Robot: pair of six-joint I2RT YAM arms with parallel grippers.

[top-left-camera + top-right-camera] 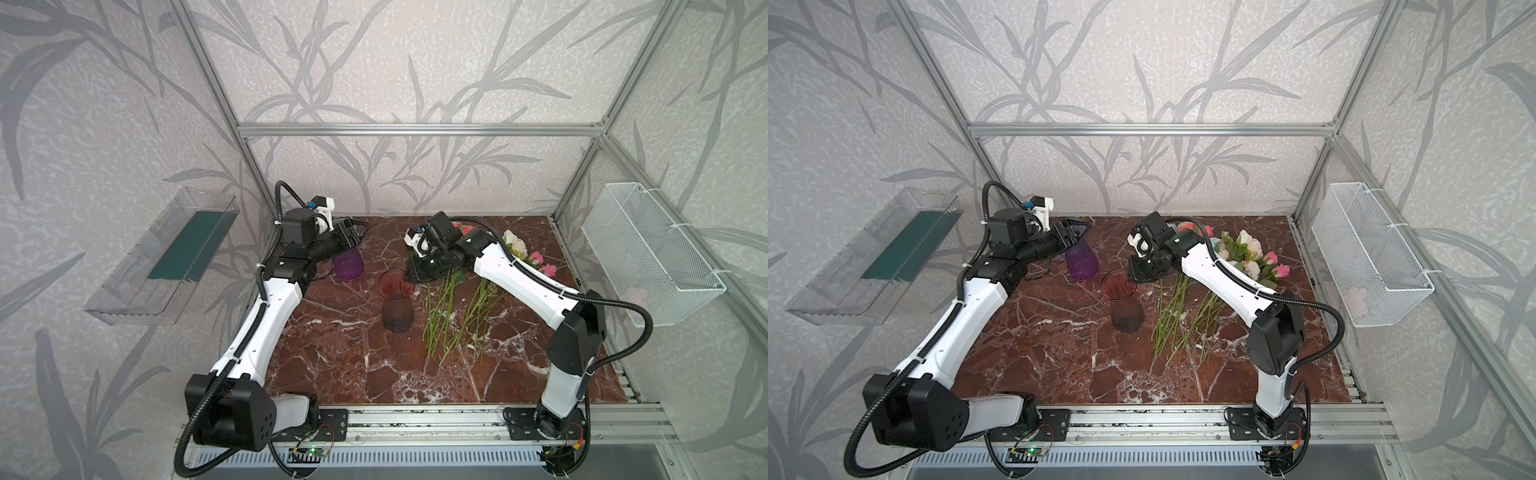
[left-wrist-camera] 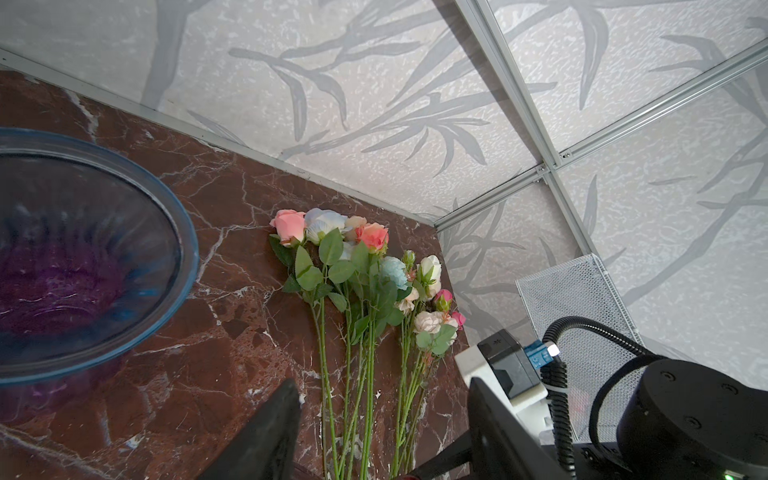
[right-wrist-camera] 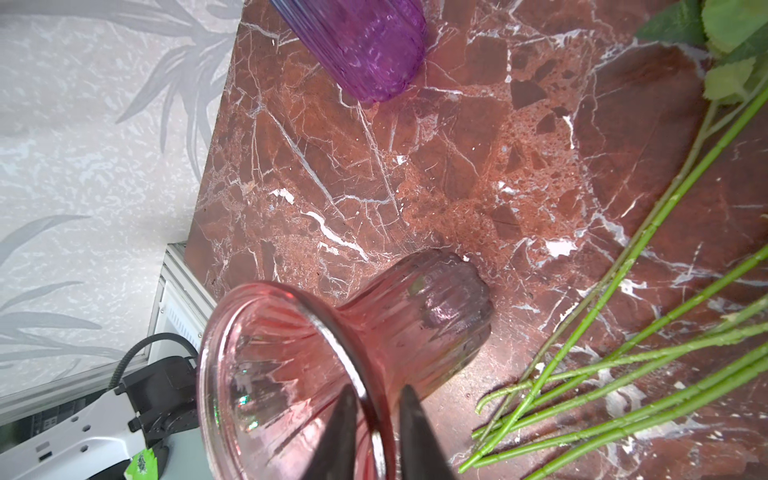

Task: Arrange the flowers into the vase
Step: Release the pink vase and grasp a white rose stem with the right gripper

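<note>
Scene: I am looking down on a red-marble counter [image 1: 332, 353], with one vase at each claw.
Flowers: The flowers [image 1: 1246, 249] are lying flat on the counter's right half, partly under the right arm [image 1: 519, 270]. Their heads are bunching toward the back right corner and their stalks are fanning toward the front edge, just beside the pink vase.
Pink vase: The pink vase [image 1: 397, 311] is standing upright near mid-counter, its mouth flaring upward.
Right claw: The right claw [image 3: 376, 388] is straddling that vase's rim, one finger dipping inside the mouth and the other sitting outside. I cannot tell whether it is pinching the glass or sitting loose.
Purple vase: The purple vase [image 1: 348, 266] is resting on the counter behind and left of the pink one, apart from it.
Left claw: The left claw [image 1: 1074, 232] is hovering at the purple vase's mouth, released. Its fingers [image 2: 270, 428] are spreading wide, with counter and flower stalks showing between them in the wrist view and the vase's rim sitting off to one side.
Edges: A white wire basket [image 1: 648, 249] is hanging to the counter's right, and a clear tray [image 1: 166, 257] to its left.
</note>
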